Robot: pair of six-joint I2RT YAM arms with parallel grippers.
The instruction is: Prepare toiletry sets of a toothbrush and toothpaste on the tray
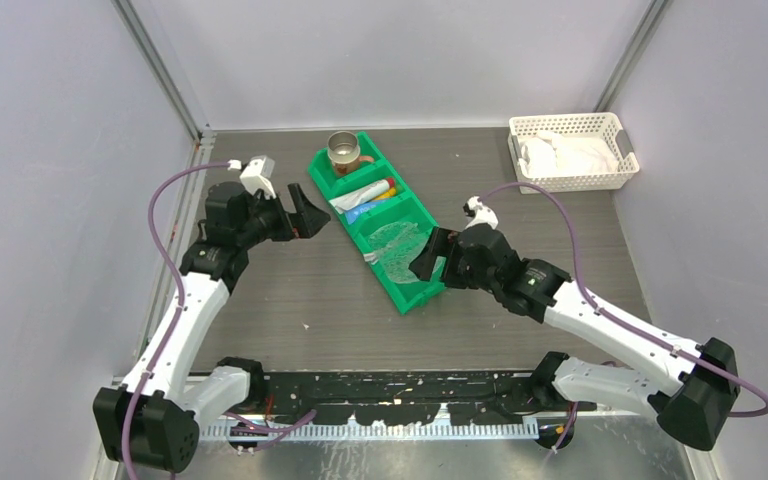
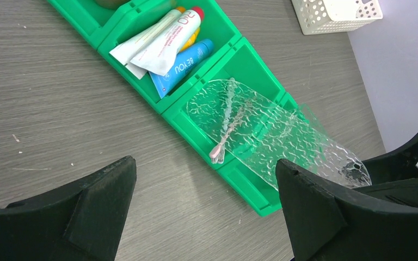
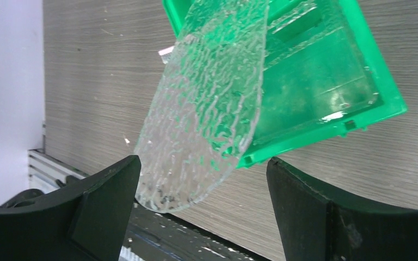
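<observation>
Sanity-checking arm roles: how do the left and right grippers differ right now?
Place: the left gripper hangs over the table beside the green bin; the right gripper is at the bin's near end.
Load: the left gripper is empty; a clear tray juts out of the bin into the right gripper's gap, not clamped.
Shared: both are open.

I see a bright green bin (image 2: 245, 185), a clear tray (image 2: 283, 136) with a rippled pattern, a red-capped white tube (image 2: 168, 41), a blue tube (image 2: 182, 65) and a grey streaked table (image 2: 60, 98).
</observation>
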